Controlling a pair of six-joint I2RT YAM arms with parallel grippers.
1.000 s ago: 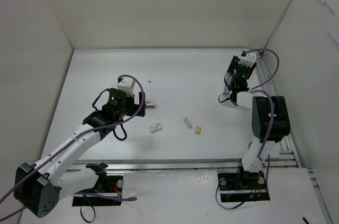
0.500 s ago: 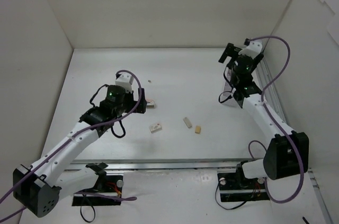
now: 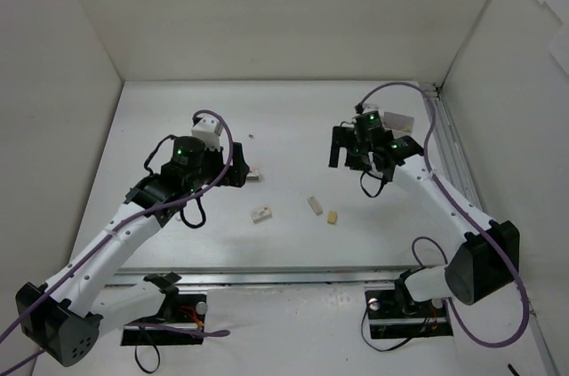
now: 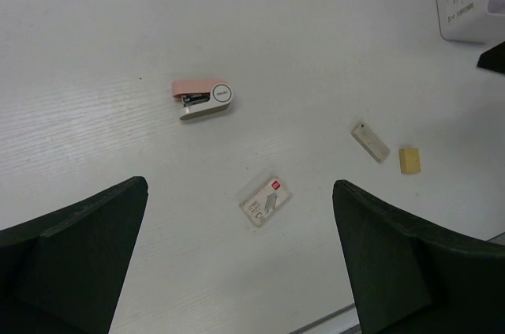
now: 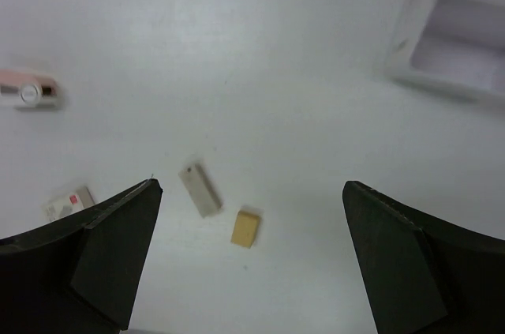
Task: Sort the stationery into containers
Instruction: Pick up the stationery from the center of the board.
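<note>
Black left end effector agape, right end effector agape, both aimed downward

A white worktop fills the scene, matte, with a faint streaked grain that shows in the left wrist view. Plain white panels box it in on three sides: a back wall, a left wall and a right wall, all leaning outward toward the top. A metal rail runs along the near edge and another rail runs along the foot of the right wall. The light is even and soft, with only faint shadows.
</note>
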